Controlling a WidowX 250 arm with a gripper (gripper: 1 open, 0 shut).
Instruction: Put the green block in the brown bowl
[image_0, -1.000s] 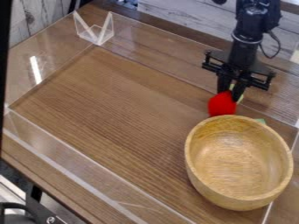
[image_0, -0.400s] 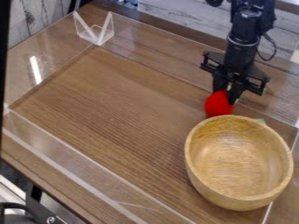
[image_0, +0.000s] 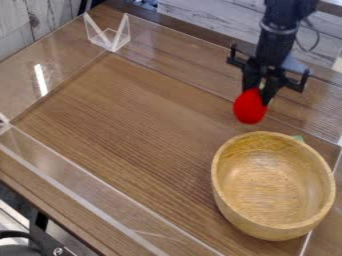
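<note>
Compared with the earlier frames, we see the gripper (image_0: 259, 98) higher above the tabletop and the red ball (image_0: 250, 106) raised with it; the ball sat lower and closer to the bowl rim before. We read the claw as closed narrowly on the red ball, which sits at its tips, just clear of the wood surface. The black arm (image_0: 282, 30) descends from the top edge at roughly 1 o'clock of the scene, with the gripper pointing straight down.

We locate the brown bowl (image_0: 238, 150), a wide light-tan wooden vessel with visible grain and a thick rim, at 4 o'clock of the frame. It stands upright and its interior shows only bare wood. The ball lies at 12 o'clock from the bowl, near but apart from its rim.

We see a small green speck (image_0: 299, 139) at the bowl's outer rim, at about 1 o'clock of the bowl; it is too small for us to confirm as the green block.

We note a clear plastic stand (image_0: 107, 31) at 11 o'clock on the wooden table (image_0: 120, 130).
</note>
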